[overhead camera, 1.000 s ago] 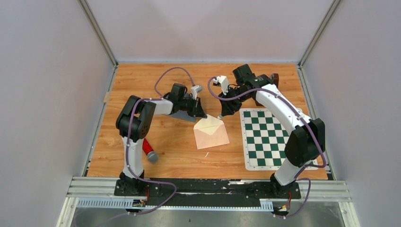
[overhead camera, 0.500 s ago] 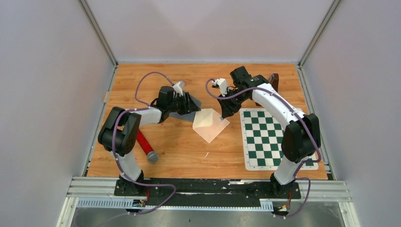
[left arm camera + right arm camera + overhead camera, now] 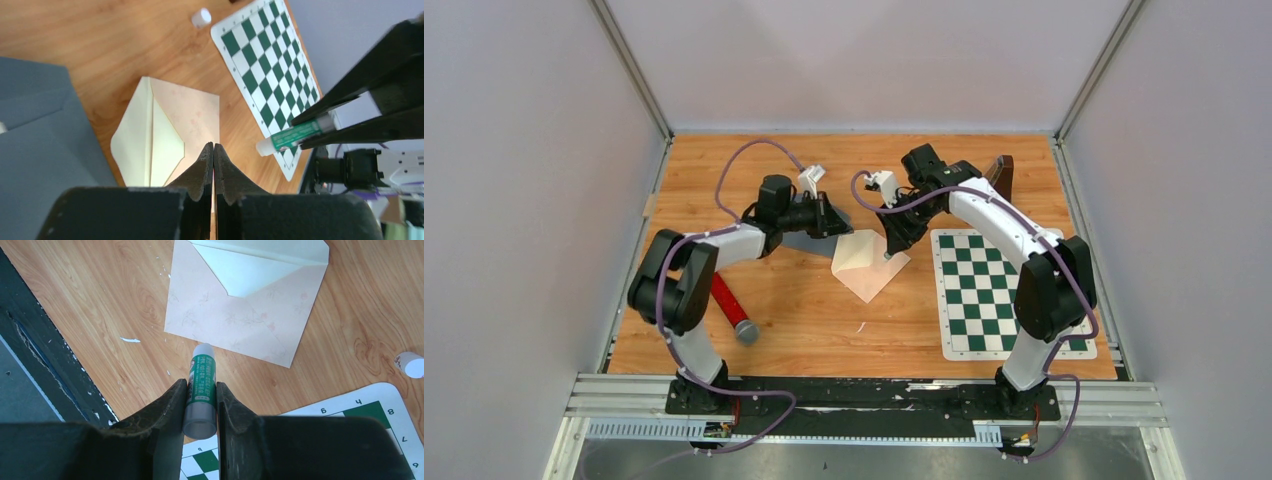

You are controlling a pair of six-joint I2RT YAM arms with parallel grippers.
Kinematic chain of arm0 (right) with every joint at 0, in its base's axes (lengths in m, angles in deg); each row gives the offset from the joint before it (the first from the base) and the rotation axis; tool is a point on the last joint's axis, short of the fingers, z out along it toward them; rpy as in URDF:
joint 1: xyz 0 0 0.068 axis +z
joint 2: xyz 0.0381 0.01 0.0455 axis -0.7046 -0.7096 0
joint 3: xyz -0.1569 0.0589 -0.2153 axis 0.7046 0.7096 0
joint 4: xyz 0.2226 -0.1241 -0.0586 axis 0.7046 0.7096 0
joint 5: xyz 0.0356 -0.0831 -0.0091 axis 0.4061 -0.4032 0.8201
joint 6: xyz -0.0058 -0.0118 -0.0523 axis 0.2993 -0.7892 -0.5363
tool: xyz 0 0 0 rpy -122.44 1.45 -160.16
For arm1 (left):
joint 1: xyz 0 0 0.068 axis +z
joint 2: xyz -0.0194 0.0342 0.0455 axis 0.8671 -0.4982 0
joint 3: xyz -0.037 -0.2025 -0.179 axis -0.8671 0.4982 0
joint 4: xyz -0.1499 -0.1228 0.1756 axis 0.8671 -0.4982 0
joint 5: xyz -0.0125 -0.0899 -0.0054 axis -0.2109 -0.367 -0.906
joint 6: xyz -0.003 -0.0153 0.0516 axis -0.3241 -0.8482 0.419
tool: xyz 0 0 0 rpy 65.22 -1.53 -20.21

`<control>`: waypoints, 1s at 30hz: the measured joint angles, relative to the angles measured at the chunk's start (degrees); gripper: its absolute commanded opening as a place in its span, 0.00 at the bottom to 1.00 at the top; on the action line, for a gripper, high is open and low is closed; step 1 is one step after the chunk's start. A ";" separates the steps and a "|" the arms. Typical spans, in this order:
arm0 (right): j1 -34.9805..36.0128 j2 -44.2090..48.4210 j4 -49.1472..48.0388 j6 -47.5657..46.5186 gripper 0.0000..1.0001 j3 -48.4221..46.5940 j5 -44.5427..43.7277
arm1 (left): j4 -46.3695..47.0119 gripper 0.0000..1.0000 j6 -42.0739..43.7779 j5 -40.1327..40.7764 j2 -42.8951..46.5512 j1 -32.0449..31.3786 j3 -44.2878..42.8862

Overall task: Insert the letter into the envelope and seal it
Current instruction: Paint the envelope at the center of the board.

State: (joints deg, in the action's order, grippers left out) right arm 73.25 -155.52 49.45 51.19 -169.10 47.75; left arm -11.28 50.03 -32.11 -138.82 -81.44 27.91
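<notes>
The cream and pink envelope (image 3: 871,268) lies turned like a diamond mid-table, its flap open and its pale inside (image 3: 150,135) showing. My left gripper (image 3: 842,226) (image 3: 214,146) is shut above the envelope's back corner, with nothing between its fingers. Just right of the envelope my right gripper (image 3: 891,243) (image 3: 201,382) is shut on a green glue stick (image 3: 201,385) (image 3: 295,136), whose uncapped tip points down at the wood close to the envelope's near edge (image 3: 235,342). The letter is out of view.
A grey sheet (image 3: 809,243) (image 3: 40,130) lies under my left wrist. A green chessboard mat (image 3: 994,290) sits on the right. A red microphone (image 3: 730,308) is at the front left, a white cap (image 3: 412,365) (image 3: 201,17) on the wood, and a dark object (image 3: 1002,170) at the back right.
The envelope has turned from square to diamond and slid slightly back and left. My left gripper opened, then shut again above its corner. The right gripper with the glue stick came down a little.
</notes>
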 measured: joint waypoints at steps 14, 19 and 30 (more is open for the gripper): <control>5.38 -3.34 -0.68 -0.24 0.00 -1.40 -4.24 | -1.99 0.00 -2.12 -5.49 -19.02 -2.47 -7.39; 7.15 -6.86 -0.70 -1.01 0.00 -2.91 -7.72 | -3.87 0.00 -1.18 -4.15 -20.22 -3.56 -8.81; 8.11 -12.39 -0.42 -1.79 0.00 -7.26 -10.95 | -8.13 0.00 0.22 -2.38 -22.25 -4.20 -11.08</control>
State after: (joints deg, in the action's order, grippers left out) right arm 81.35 -167.92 49.03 49.39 -176.35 36.80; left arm -19.41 50.25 -34.49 -161.07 -85.64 16.82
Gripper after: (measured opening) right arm 0.262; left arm 0.006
